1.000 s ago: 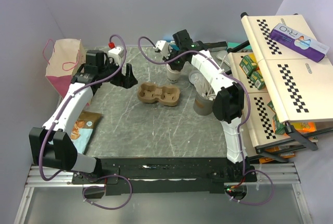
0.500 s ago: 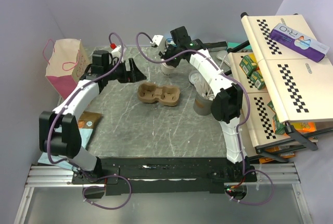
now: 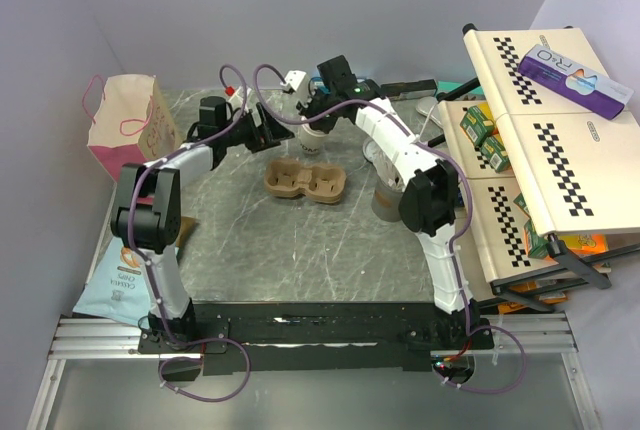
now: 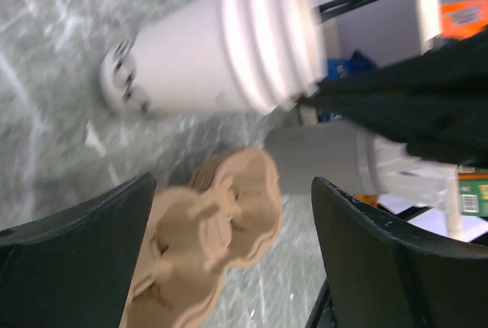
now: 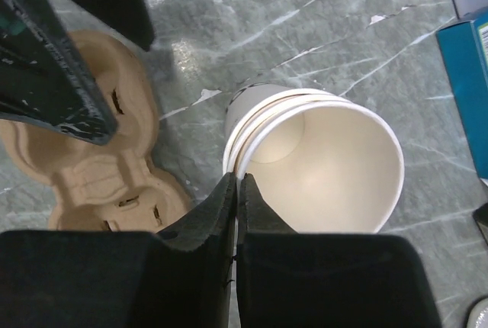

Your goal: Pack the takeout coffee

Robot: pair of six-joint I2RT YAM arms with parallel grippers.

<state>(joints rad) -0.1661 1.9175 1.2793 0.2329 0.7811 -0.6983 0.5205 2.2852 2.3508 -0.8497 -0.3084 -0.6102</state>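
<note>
Paper, thin and off-white: the cup (image 5: 320, 162) shows several rims nested close together, so it may be a short stack rather than a single one. It sits at the far middle of the table (image 3: 300, 245), just behind the tray (image 3: 306, 182). It is tilted, and from the left wrist view it looks raised off the surface, though I cannot be sure the base is free. The right gripper (image 5: 235, 191) has it: the fingers are pressed flat together on the near wall at the rim. The left gripper (image 4: 232, 183) stands wide and holds nothing. It is just to the cup's left, with the cup's side ahead of its fingers.

Empty, the cup looks very light, so weight should be no trouble. The wall is the weak part. It is soft enough to dent or go oval under a hard squeeze, and smooth enough to slide out of a loose one. The rolled rim is the stiffest part, and the present pinch there seems sound, but it lets the cup swing from one point. A steadier hold would likely be across the body, just under the rim, where the taper helps to stop it slipping down. Nested cups may part if only the outer one is taken.
</note>
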